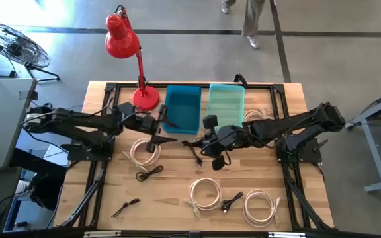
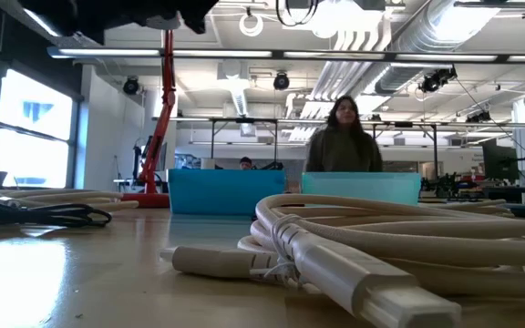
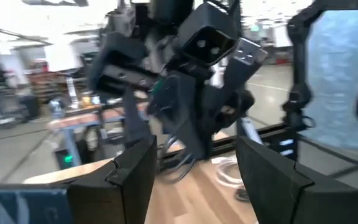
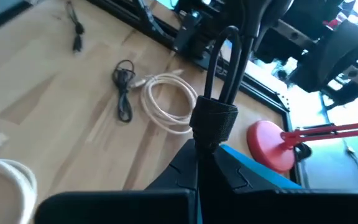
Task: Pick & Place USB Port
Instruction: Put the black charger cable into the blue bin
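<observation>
Wooden counter (image 1: 177, 198), strewn with coiled cables, carries a blue bin (image 1: 182, 109) and a teal bin (image 1: 226, 104) at its far edge; my right end effector (image 1: 218, 160) hangs above the counter's middle, clenched on a black strapped cable (image 4: 215, 93), which I should let my left end effector grip before releasing. My left end effector (image 1: 157, 125) stands beside the blue bin, fingers parted and empty, though the cable's plug end is hidden, so I cannot confirm the USB connector.

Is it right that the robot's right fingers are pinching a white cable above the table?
Not quite. The cable in the right gripper is black, not white, as the right wrist view shows. The white cables lie coiled on the table.
</observation>
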